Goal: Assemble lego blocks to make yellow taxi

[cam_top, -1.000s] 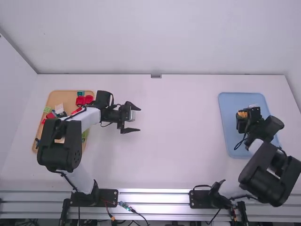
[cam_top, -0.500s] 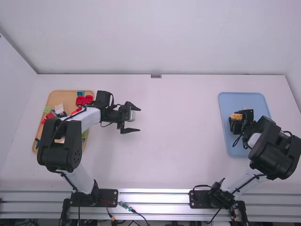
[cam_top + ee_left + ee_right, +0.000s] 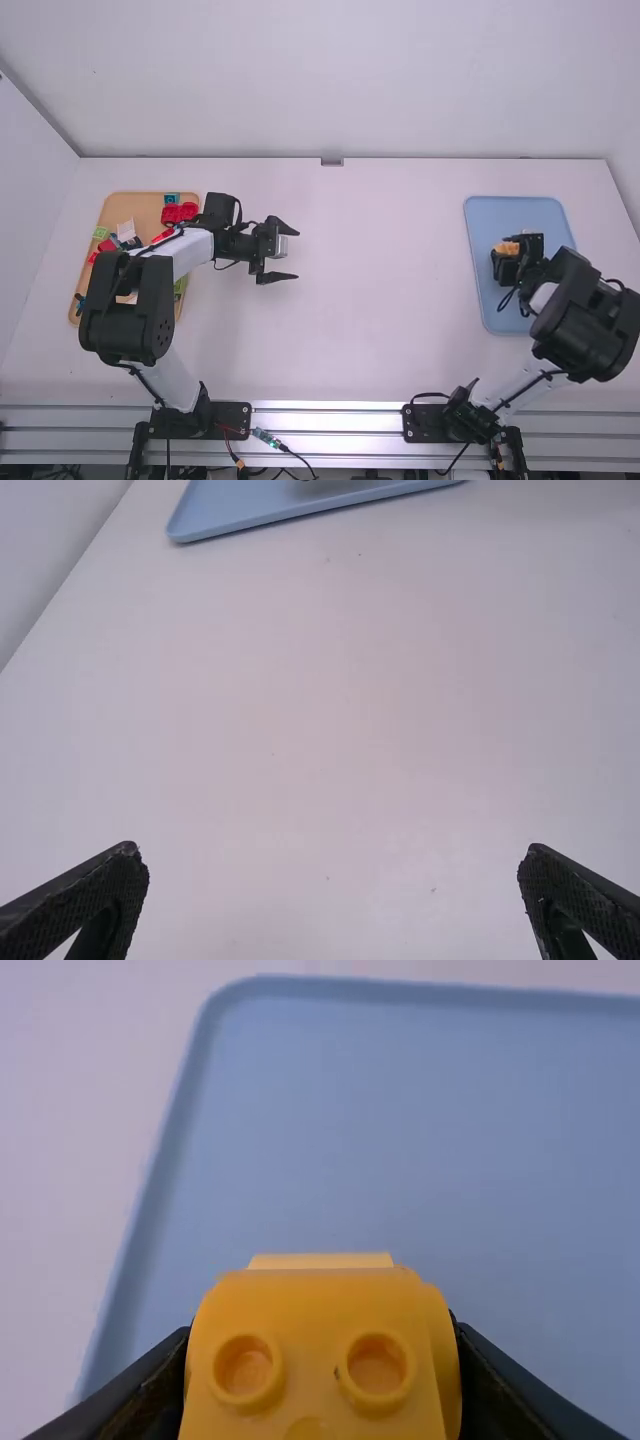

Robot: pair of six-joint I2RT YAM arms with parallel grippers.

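Over the blue tray (image 3: 482,290) at the right, my right gripper (image 3: 507,252) is shut on a yellow-orange block assembly (image 3: 506,248). In the right wrist view this block assembly (image 3: 318,1340) sits between the fingertips of my right gripper (image 3: 322,1360), its round studs facing the camera. My left gripper (image 3: 290,254) stands open beside the wooden tray, with nothing between its fingers. The left wrist view shows bare table between the spread fingers of my left gripper (image 3: 333,865).
At the far left a wooden tray (image 3: 104,215), partly covered by the left arm, holds red blocks (image 3: 180,212) and several other pieces. A wall runs along the table's back edge.
The right gripper has moved slightly left and down over the blue tray, with the block assembly in it, then barely shifted. The left arm has kept still.
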